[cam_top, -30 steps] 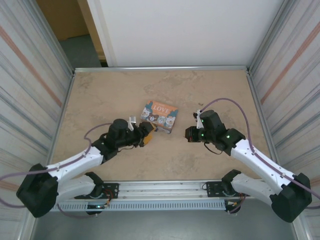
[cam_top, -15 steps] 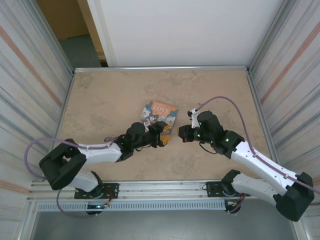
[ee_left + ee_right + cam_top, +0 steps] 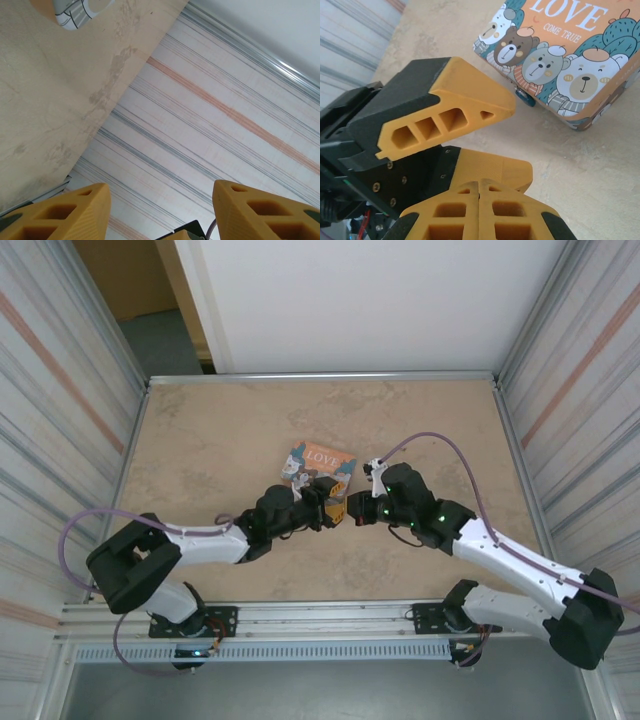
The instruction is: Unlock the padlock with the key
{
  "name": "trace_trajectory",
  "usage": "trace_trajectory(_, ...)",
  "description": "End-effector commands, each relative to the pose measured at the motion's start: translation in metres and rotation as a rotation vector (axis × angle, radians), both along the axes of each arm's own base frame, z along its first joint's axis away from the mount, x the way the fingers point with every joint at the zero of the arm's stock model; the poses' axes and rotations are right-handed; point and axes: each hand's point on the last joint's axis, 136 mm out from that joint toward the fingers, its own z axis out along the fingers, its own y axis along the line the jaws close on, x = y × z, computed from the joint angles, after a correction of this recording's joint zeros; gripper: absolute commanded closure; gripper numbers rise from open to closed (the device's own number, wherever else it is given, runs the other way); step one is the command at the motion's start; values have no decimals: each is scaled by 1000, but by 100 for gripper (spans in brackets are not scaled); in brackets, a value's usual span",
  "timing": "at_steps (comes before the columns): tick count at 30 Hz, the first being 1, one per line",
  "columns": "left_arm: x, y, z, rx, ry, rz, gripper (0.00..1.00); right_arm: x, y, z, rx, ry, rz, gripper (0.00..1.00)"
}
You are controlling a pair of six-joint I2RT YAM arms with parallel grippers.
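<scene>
— Where's the padlock (image 3: 524, 96)?
— At the lower edge of the box (image 3: 570, 60), just beyond the upper fingertip of the left gripper (image 3: 160, 189), outside its parted jaws.
— And the right gripper (image 3: 479, 190)?
— Pads pressed together, apart from the padlock.

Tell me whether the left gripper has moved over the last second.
Yes. The left gripper has moved rightward along the near edge of the LOVE box, from its near-left corner towards its near-right one, ending close to the right gripper.

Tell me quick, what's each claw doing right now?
Left claw: open, holding nothing.
Right claw: shut, nothing visibly held.
</scene>
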Motion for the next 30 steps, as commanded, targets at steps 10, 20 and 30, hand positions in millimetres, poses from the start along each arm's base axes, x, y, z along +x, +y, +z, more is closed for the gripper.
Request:
trace_trajectory(10, 1, -5, 7, -58, 50, 24, 43, 14, 16, 36, 73, -74, -21, 100)
trace_trajectory(20, 4, -4, 13, -87, 31, 45, 65, 10, 15, 25, 53, -48, -18, 100)
trace_trajectory(30, 3, -1, 8, -70, 46, 53, 80, 7, 4, 27, 51, -61, -51, 100)
